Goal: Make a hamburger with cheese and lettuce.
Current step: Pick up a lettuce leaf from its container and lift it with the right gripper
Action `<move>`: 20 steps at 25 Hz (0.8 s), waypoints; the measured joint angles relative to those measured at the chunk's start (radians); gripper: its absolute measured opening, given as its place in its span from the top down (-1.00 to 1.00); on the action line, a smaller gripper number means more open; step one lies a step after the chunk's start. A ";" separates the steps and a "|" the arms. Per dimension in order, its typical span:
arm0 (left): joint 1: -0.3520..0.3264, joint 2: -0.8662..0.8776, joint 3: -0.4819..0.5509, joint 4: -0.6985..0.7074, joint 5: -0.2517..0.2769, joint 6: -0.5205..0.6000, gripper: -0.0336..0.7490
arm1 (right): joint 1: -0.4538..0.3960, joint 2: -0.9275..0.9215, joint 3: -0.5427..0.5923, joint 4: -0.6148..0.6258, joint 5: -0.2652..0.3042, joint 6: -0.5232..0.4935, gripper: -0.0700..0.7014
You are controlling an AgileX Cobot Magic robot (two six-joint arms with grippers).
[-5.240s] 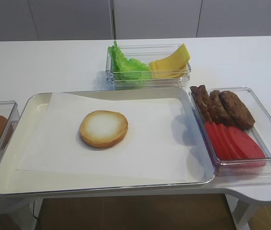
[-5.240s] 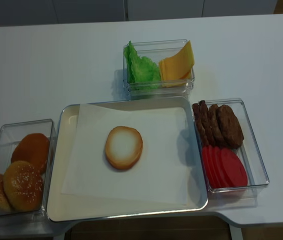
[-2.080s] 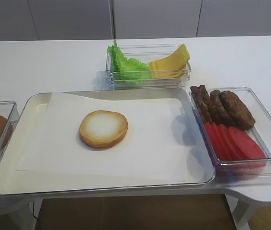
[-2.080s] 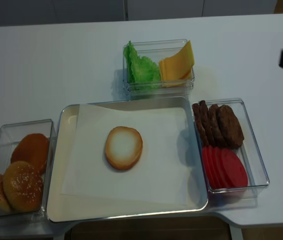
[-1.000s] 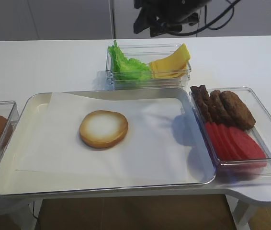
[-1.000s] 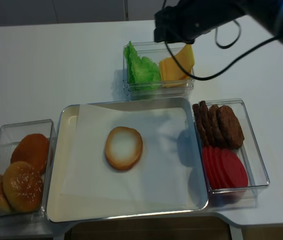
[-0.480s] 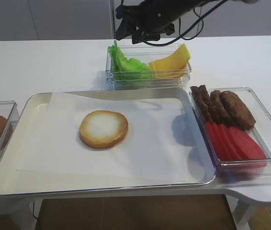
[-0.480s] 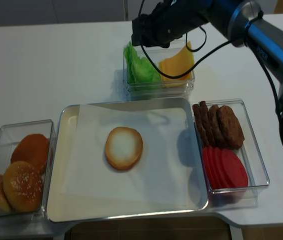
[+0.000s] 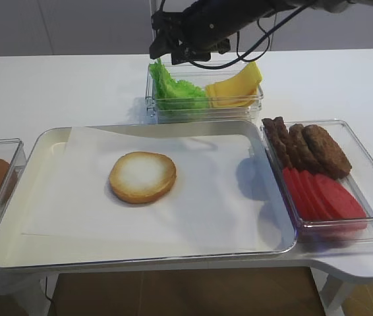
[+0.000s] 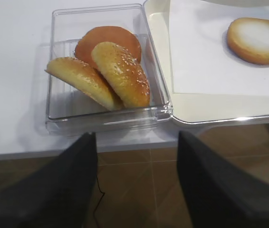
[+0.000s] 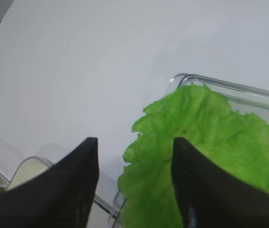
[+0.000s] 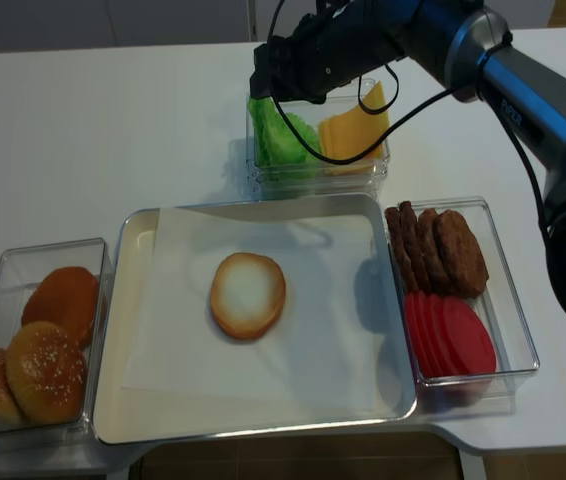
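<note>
Since half a second ago the right arm has swung further left along the far bin, and its black right pincer [image 9: 168, 49] still hangs over the lettuce end. Exterior high view: bright green frilly lettuce leaf [image 9: 173, 89] stands in the clear plastic bin [image 9: 206, 108] beside the pale yellow square cheese slices [image 9: 236, 85]; the round toasted bun half with pale cut face [image 9: 142, 176], the hamburger so far, lies bare on the white paper in the cream metal tray [image 9: 15, 197]. Right wrist view: right pincer fingers [image 11: 77, 190] stand well apart, nothing between them, lettuce lying just ahead and to the right of the gap. Left wrist view: left pincer [image 10: 134, 190] hangs open off the tabletop edge, in front of the clear box of sesame buns [image 10: 101, 71]. Realsense view: the right pincer sits at the bin's left corner. Risks, judged: descending off-centre, one finger could strike the bin wall and shove the bin; a shallow pinch on the ruffled edge could tear or slip; neighbouring cheese could be dragged along.
</note>
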 joint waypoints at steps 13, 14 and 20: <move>0.000 0.000 0.000 0.000 0.000 -0.001 -0.12 | 0.000 0.030 0.000 0.000 0.002 -0.008 0.08; 0.000 0.000 0.000 0.000 0.000 -0.001 -0.12 | 0.000 0.030 0.000 0.000 0.002 -0.008 0.14; 0.000 0.000 0.000 0.000 0.000 -0.001 -0.12 | 0.000 0.030 0.000 0.002 0.020 -0.008 0.42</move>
